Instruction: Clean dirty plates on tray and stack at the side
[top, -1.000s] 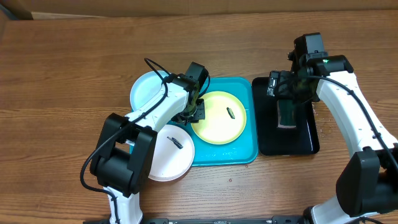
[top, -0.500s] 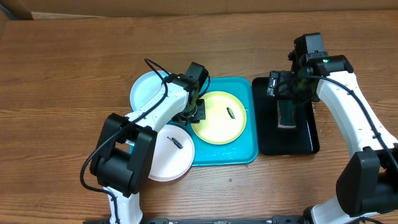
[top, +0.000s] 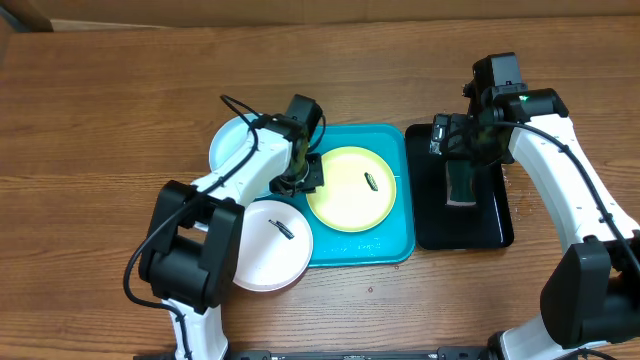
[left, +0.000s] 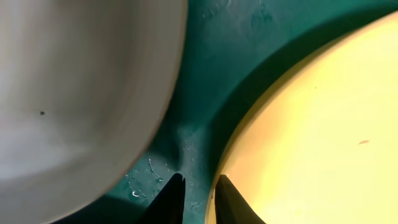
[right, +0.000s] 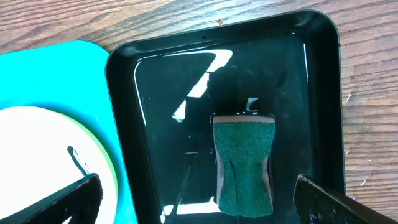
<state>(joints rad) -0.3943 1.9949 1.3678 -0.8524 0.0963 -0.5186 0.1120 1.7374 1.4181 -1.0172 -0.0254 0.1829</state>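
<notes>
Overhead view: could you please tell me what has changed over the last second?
The left gripper and its arm shifted slightly left, ending at the yellow plate's left rim. No grasp or release is visible. The yellow plate, white plate, blue plate, tray, right gripper and sponge stayed put.

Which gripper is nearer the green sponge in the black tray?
Right. The right gripper hangs above the sponge; the left gripper is over the turquoise tray, beside the yellow-green plate.
</notes>
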